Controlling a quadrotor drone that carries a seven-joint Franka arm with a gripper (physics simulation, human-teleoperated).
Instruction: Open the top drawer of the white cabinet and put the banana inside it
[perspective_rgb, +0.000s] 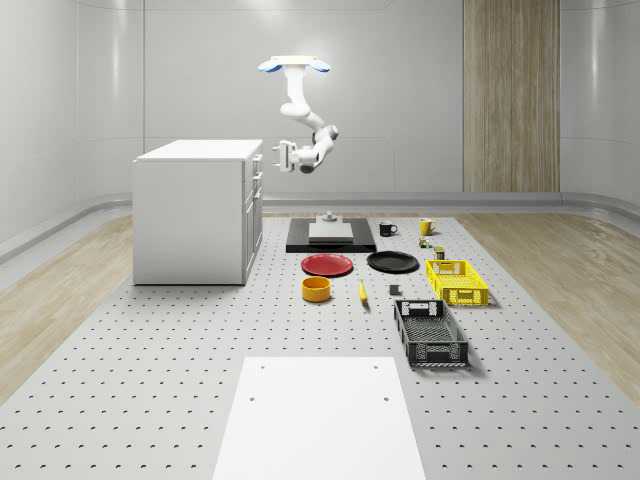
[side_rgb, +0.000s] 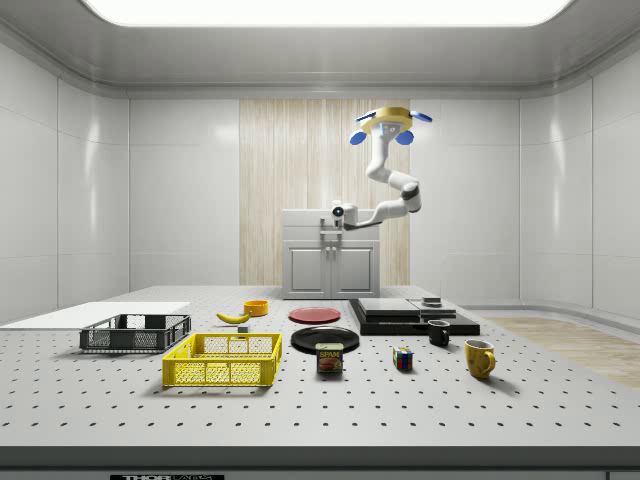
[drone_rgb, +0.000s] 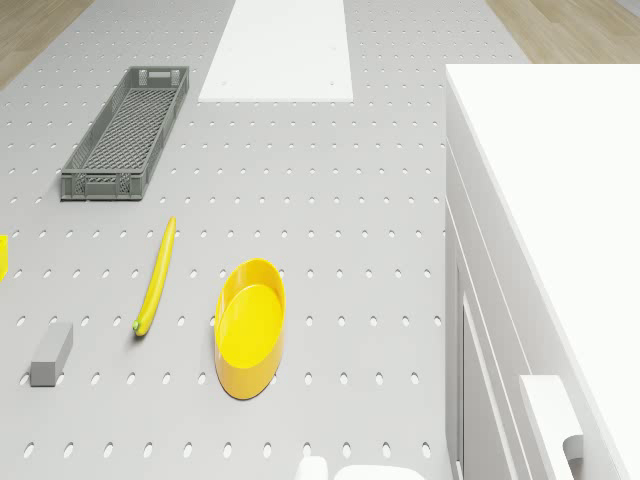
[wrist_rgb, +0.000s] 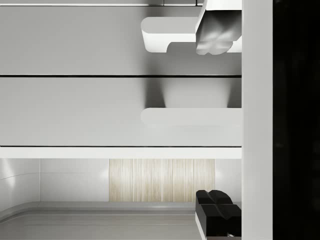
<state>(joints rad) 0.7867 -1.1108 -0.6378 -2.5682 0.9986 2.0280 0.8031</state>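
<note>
While the drone (perspective_rgb: 293, 65) is hovering high above the perforated worktop (perspective_rgb: 150, 330), just beside the drawer side of the white cabinet (perspective_rgb: 190, 215) and over the black slab (perspective_rgb: 330, 240), its arm is reaching down and sideways so that the pincer (perspective_rgb: 276, 156) is sitting level with the top drawer (perspective_rgb: 256, 163), right at the drawer front. In the side view the pincer (side_rgb: 337, 216) is showing in front of the cabinet's (side_rgb: 330, 255) upper part. In the wrist view the drawer fronts are standing very close, with a white handle (wrist_rgb: 170, 34) beside one fingertip (wrist_rgb: 216, 35); whether the fingers are touching or gripping it, and how wide they are standing, I cannot tell. All the drawers are looking closed.

The banana (perspective_rgb: 362, 291) is lying flat on the worktop, well apart from the cabinet, between the yellow bowl (perspective_rgb: 316, 289) and the black crate (perspective_rgb: 430, 333). In the drone view the banana (drone_rgb: 156, 277) is lying just beside the bowl (drone_rgb: 250, 327), with a small grey block (drone_rgb: 50, 353) near its other side.

Further along are resting a red plate (perspective_rgb: 327, 264), a black plate (perspective_rgb: 392, 261), a yellow crate (perspective_rgb: 457, 281), a black mug (perspective_rgb: 387, 228) and a yellow mug (perspective_rgb: 425, 226). A white board (perspective_rgb: 318, 417) is lying at the worktop's near end.
</note>
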